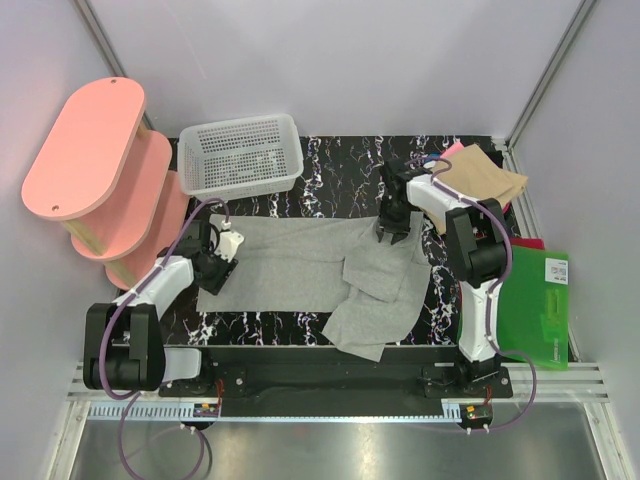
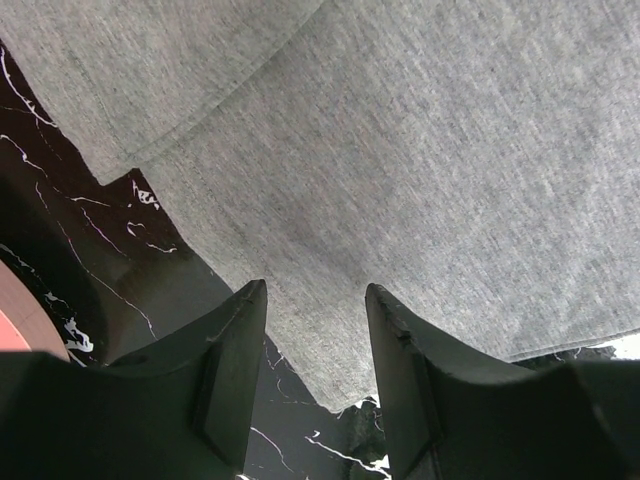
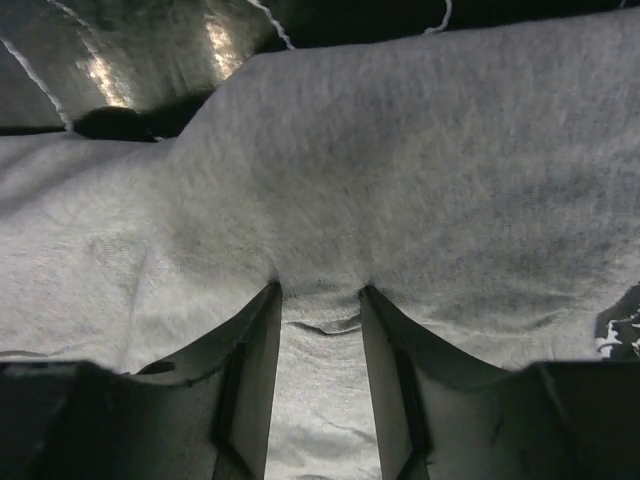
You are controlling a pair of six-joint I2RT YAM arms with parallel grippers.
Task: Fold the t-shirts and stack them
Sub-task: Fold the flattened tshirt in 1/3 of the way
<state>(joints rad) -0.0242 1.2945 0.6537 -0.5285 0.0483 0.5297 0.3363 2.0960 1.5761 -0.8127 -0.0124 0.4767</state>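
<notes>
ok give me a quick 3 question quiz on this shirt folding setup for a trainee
1. True or false: the right fingers touch the grey t-shirt.
2. Where on the table does the tan folded t-shirt lie? A far left corner; B far right corner; C middle of the near edge.
3. Fill in: the flat board beside the right arm is ____ in colour.
Key: 1 true; 2 B; 3 green.
</notes>
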